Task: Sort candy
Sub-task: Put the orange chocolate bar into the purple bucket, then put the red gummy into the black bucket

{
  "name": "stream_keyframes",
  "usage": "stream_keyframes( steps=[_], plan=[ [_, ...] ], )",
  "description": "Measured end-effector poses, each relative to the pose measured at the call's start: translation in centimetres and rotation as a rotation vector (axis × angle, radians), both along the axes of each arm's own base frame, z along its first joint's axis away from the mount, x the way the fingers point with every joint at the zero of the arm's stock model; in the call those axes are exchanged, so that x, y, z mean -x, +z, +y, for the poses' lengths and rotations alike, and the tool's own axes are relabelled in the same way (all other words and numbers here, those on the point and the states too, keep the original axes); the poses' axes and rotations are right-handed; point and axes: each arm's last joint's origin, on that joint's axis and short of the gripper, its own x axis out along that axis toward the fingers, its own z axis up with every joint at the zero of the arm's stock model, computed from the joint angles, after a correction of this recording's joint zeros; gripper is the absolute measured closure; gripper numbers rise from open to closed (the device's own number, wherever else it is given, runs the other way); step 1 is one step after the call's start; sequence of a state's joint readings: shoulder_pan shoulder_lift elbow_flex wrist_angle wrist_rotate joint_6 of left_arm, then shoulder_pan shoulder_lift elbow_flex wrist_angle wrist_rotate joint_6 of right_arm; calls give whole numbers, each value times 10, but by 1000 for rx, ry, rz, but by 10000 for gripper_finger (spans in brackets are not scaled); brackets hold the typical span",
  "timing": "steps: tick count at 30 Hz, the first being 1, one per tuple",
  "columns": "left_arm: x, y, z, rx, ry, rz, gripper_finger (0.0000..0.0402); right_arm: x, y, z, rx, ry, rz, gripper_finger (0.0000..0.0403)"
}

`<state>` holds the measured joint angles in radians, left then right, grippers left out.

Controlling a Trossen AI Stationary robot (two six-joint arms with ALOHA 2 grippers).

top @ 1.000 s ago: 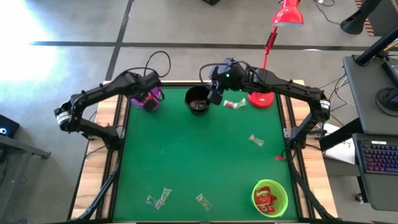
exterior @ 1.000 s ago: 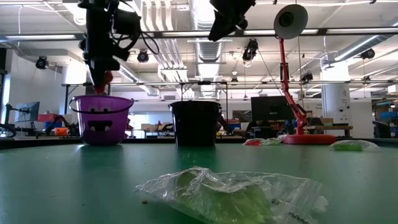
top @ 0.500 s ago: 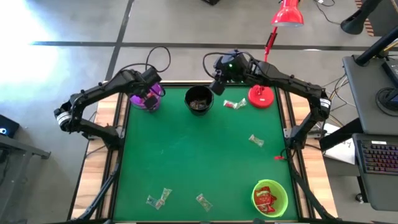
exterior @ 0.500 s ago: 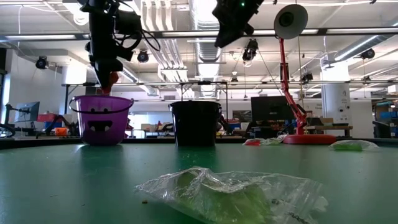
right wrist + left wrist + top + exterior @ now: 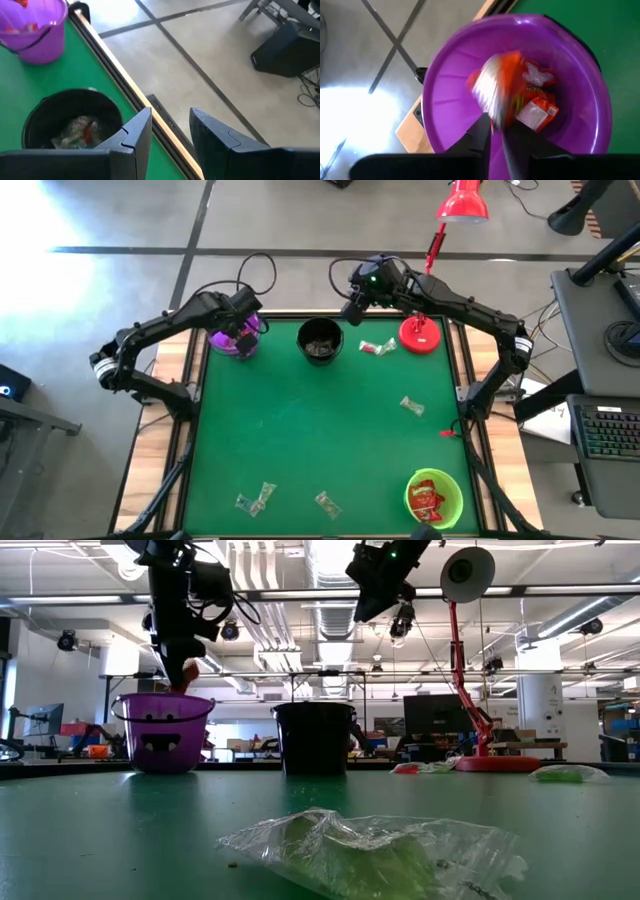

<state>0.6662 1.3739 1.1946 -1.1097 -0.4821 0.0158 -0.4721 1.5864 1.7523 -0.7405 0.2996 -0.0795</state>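
Observation:
My left gripper (image 5: 240, 332) hangs over the purple bowl (image 5: 450, 75) at the table's far left, shut on an orange-wrapped candy (image 5: 500, 90) just above the rim (image 5: 188, 673). More orange candies (image 5: 535, 107) lie in that bowl. My right gripper (image 5: 170, 130) stands open and empty, high above the table's far edge behind the black bowl (image 5: 320, 340), which holds clear-wrapped candies (image 5: 77, 131). Loose candies lie on the green table (image 5: 377, 347), (image 5: 411, 406), (image 5: 255, 500), (image 5: 327, 503). My left gripper pinches the orange candy by its near edge (image 5: 496, 119) between its two fingertips, coming from above and slanting down. The candy hangs below the fingers, clear of the purple bowl and over its inside. It shows blurred, so which part of the wrapper is held I cannot tell.
A green bowl (image 5: 433, 497) with red candies stands at the near right corner. A red desk lamp's base (image 5: 420, 337) sits at the far right, its stem (image 5: 462, 670) rising beside my right arm. A small red piece (image 5: 450, 432) lies by the right edge.
My right gripper has gone from above the black bowl toward the table's far edge, staying open and empty.

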Motion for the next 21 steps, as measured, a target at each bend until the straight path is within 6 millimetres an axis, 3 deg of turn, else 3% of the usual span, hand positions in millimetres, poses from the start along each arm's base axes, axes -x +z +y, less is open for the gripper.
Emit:
stream_keyframes(
  steps=[10,17,21],
  plan=[
    [0,0,-2,49,-18,-12,289,7,-9,3,-66,-15,92,227],
    [-4,18,1,3,-33,-74,270,4,-12,4,-111,82,102,220],
    [-7,34,3,-35,-69,-100,269,0,-29,0,-189,61,158,220]
  ],
)
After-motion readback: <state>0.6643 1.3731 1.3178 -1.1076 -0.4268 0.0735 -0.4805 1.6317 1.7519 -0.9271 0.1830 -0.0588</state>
